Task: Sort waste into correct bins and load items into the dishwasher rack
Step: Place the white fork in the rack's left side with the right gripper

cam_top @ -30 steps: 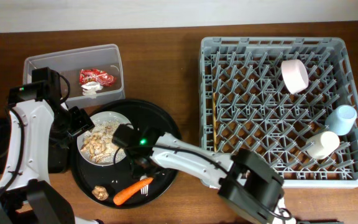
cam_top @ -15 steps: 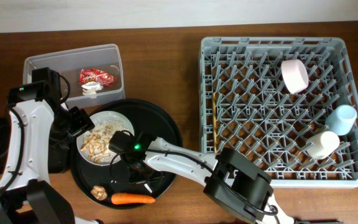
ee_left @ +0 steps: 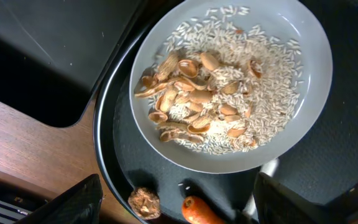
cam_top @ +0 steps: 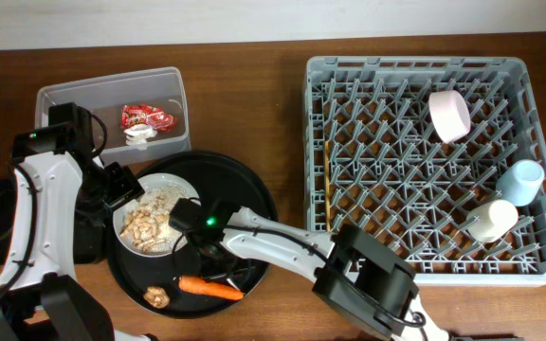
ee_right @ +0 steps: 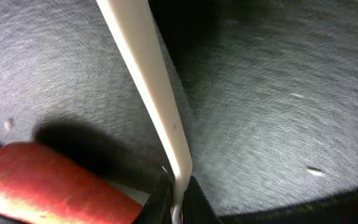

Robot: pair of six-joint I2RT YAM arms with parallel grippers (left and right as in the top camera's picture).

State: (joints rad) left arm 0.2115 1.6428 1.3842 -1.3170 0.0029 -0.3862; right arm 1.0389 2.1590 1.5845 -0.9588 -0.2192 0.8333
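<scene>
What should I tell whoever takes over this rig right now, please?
Left gripper: jaws open, above the plate of scraps.
Right gripper: shut on a white cutlery handle, beside the carrot on the round tray.
Done: red wrapper and white wrapper in the tub; bowl, blue cup and cream cup in the rack.
Left: scraps, carrot, plate, cutlery.

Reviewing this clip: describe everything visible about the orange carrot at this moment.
The orange carrot is short, stubby and smooth-skinned, with a rounded end. It lies flat, nearly crosswise in the overhead view, on the dark floor of the big round black tray, near its front rim. The right pincer, shut on a thin white cutlery handle, sits right beside it; whether either touches the carrot cannot be told. A small brown lump lies apart from it on the same tray.
</scene>
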